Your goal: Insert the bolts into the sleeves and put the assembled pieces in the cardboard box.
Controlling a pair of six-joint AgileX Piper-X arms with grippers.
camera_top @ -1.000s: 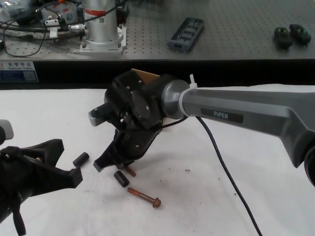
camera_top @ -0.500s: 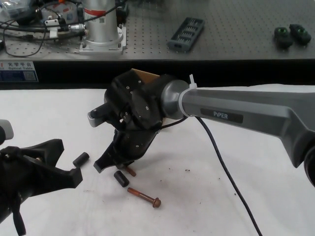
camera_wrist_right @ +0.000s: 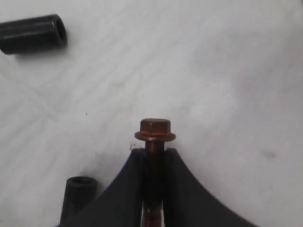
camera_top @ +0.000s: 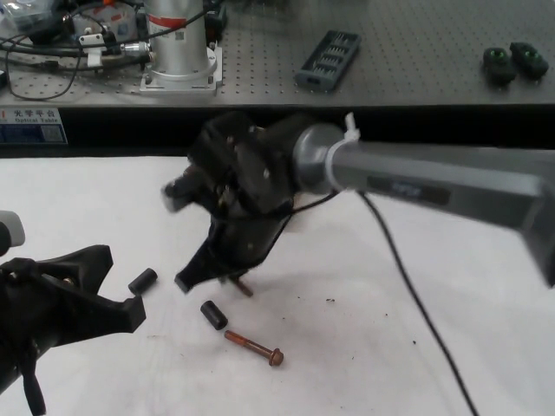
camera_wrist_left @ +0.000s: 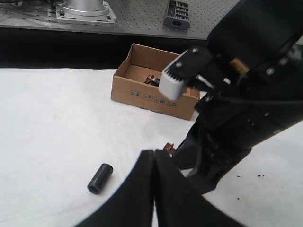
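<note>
Bolt (camera_wrist_right: pixel 155 130), copper-coloured, flanged hex head: clamped by its shank between the fingers of the right tool (camera_wrist_right: pixel 154 158), which are closed tight on it. Head stands clear past the fingertips. Carried close over the white-covered table (camera_top: pixel 416 347), near the middle.

Loose bolt (camera_top: pixel 254 347), same kind: flat on the table, nearer the camera than the held one, touching nothing.

Middle sleeve (camera_top: pixel 213 315), black, on its side: between the held bolt and the loose bolt, apart from both.

Left-hand sleeve (camera_top: pixel 143 281), black, on its side: just beside the left tool (camera_wrist_left: pixel 155 158), not touching it. Left tool's fingers pressed together along a thin seam, nothing between them.

Cardboard box (camera_wrist_left: pixel 150 97), open-topped: on the table beyond the right arm, well apart from the sleeves.

By view:
- Right wrist view: shows the grip on the shank and both sleeves' open ends.
- Left wrist view: shows the box, with dark and copper-coloured pieces inside, and the closed seam of the left tool.
- High view: gives the layout of bolts and sleeves across the table.

Against half a second ago:
- Right arm raised and swung toward the rear.
- Held bolt lifted away from the middle sleeve it had been just beside.
- Left tool, both sleeves and loose bolt in the same places.
</note>
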